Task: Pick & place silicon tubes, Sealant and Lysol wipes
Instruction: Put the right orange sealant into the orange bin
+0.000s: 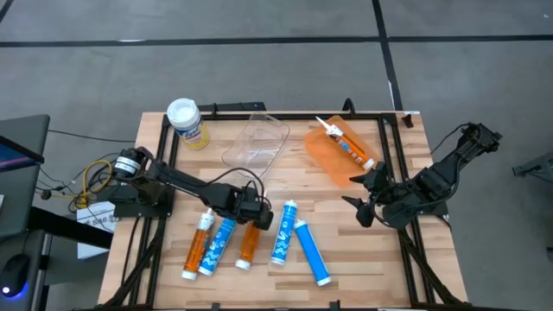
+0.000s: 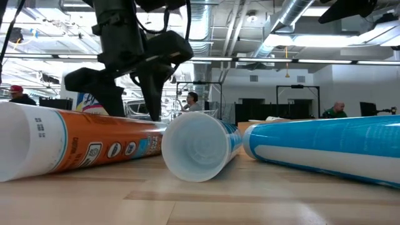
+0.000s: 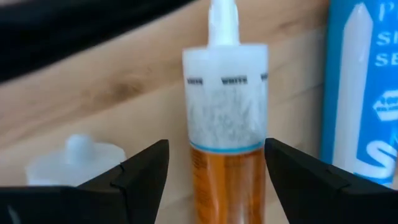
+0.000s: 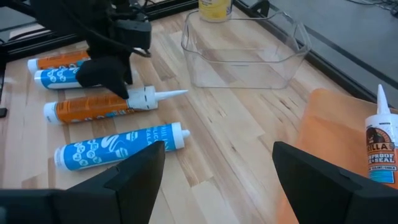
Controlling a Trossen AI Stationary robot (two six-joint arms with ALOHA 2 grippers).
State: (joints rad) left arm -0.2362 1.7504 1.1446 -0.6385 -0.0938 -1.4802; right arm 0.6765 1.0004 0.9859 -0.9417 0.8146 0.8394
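My left gripper [image 1: 256, 214] is open and lowered over an orange cartridge [image 1: 248, 244]. Its fingers stand on either side of the cartridge's white nozzle end [image 3: 225, 93], and no touch shows. Several more orange and blue cartridges lie flat beside it, among them a blue one [image 1: 283, 231]. The Lysol wipes [image 1: 186, 121], with a white lid and yellow label, stand upright at the far left. An orange sealant tube [image 1: 346, 145] lies on an orange tray [image 1: 324, 160]. My right gripper [image 1: 366, 204] is open and empty near the right side, by the tray.
A clear plastic bin [image 1: 257, 140] stands at the far middle of the table, between the wipes and the orange tray. A black frame [image 1: 164, 147] runs along the table's edges. People show in the room beyond the table [image 2: 192, 100].
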